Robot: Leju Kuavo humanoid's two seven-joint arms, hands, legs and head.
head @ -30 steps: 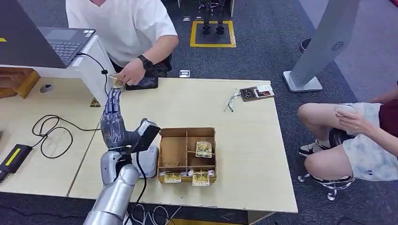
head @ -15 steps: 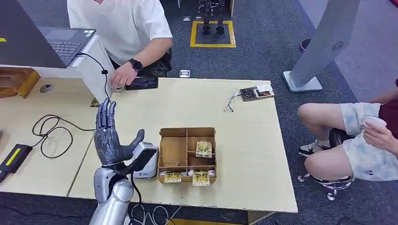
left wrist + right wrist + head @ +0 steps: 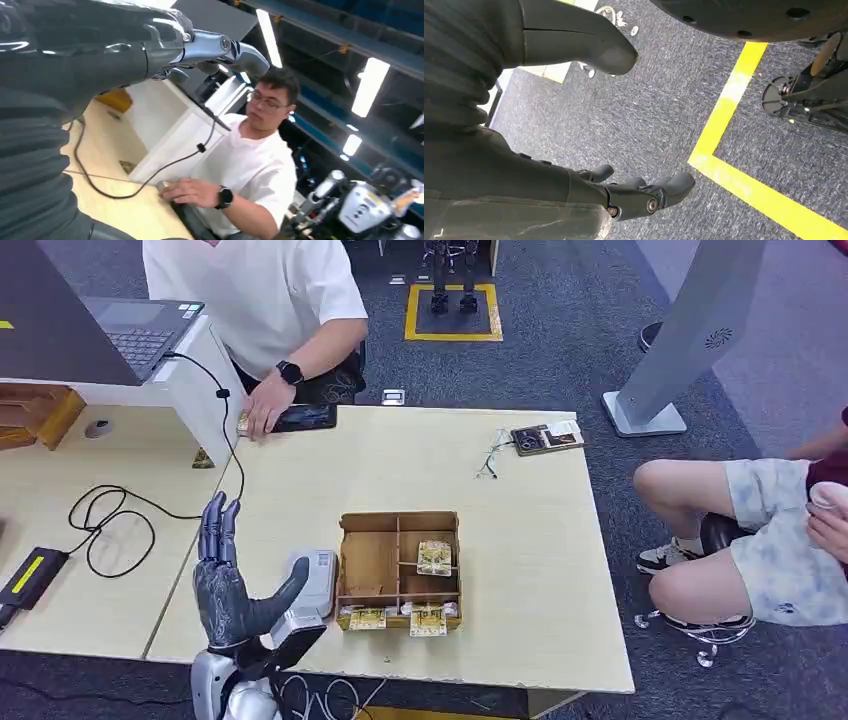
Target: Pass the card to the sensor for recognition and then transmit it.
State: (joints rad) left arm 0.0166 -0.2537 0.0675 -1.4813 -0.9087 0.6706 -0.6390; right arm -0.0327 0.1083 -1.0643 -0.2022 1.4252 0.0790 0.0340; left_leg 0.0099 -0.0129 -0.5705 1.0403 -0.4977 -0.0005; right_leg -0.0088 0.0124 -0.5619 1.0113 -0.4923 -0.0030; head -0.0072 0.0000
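Note:
My left hand [image 3: 232, 585] stands open with its fingers pointing up, near the table's front edge and left of the white card sensor [image 3: 318, 583]. It holds nothing. In the left wrist view the same hand [image 3: 150, 45] is spread and empty. A person in a white shirt [image 3: 255, 290] presses the card [image 3: 243, 423] onto the far left of the table with a hand [image 3: 266, 403], also seen from the wrist as a hand [image 3: 192, 190] on the tabletop. My right hand [image 3: 644, 192] hangs over the carpet, fingers loosely apart with nothing in them.
A brown divided box [image 3: 400, 570] with several cards sits right of the sensor. A black phone [image 3: 305, 418] lies by the person's hand. A laptop [image 3: 140, 325], cables [image 3: 110, 515] and a second seated person [image 3: 770, 530] border the table. Yellow floor tape [image 3: 734, 165] runs under my right hand.
The person took the card from my left hand and laid it on the table by the phone. My left hand, now empty, drew back toward me.

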